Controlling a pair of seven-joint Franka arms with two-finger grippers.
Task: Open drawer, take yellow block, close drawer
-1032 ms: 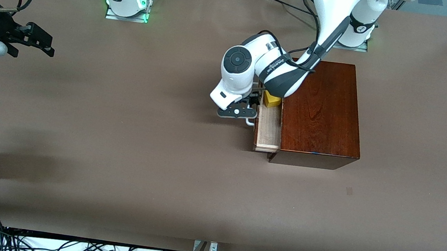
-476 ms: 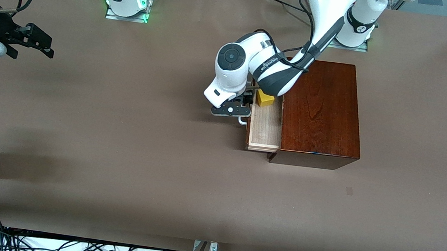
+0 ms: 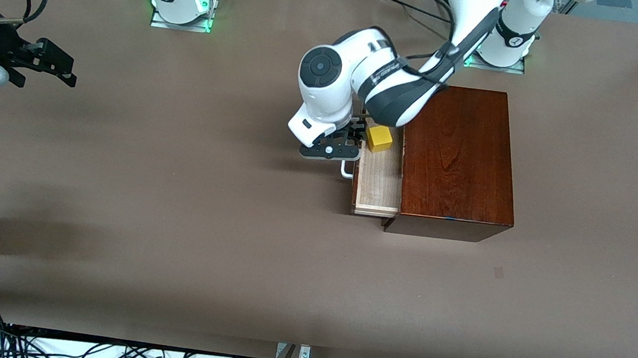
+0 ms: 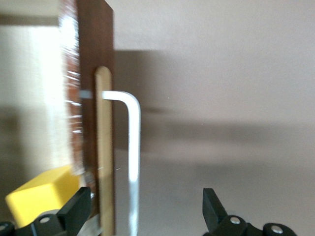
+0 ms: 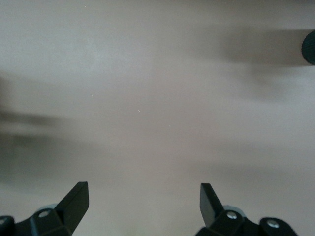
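- Drawer [image 3: 380, 180] partly out of mahogany box [image 3: 456, 158]; yellow block [image 3: 379, 139] inside.
- Left pincer [image 4: 142, 211] spread, straddling white handle [image 4: 132, 162].
- Right pincer [image 5: 142, 201] spread over bare surface [image 3: 172, 198], waiting.

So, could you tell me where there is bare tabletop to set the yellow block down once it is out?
The table is bare between the drawer and the waiting right gripper, and nearer the front camera than the wooden box. It is crowded at the handle, where the open left gripper hangs beside the yellow block.
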